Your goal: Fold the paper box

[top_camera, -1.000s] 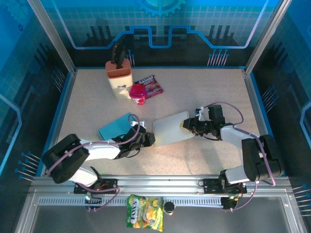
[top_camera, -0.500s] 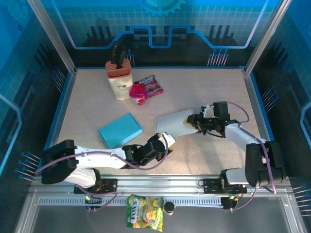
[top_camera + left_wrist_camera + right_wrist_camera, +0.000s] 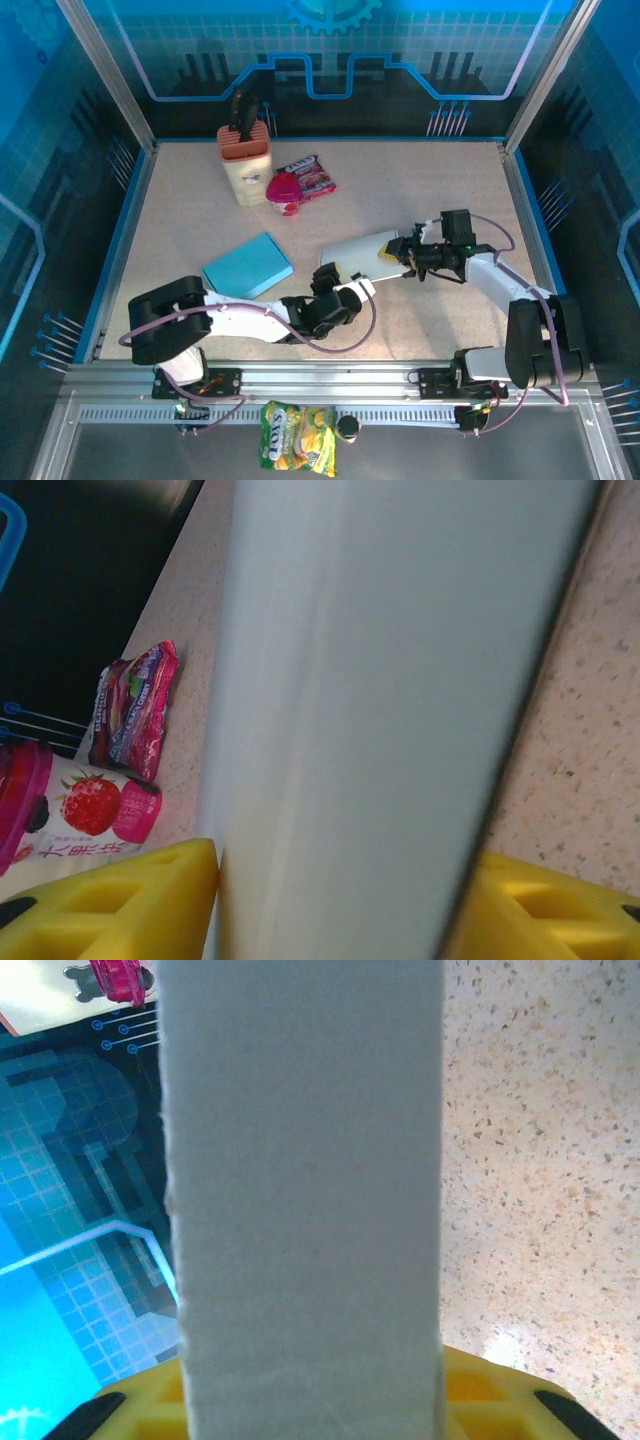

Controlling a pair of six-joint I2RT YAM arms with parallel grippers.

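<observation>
Pink plastic yoghurt cup with a strawberry picture (image 3: 90, 815): pink Chinese characters along its lower band, seemingly 大果粒. Yellow and green crinkled snack bag (image 3: 297, 449): blue brand lettering, too small to read

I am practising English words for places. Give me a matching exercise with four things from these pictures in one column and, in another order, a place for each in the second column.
Things
1 paper box
2 strawberry drink bottle
3 blue flat box
4 snack bag

Places
A beside the knife block
B at the bottom edge of the top view
C gripped by the right pincer, with the left pincer closing around it
D directly left of the paper box

Pairs: 1-C, 2-A, 3-D, 4-B
</observation>
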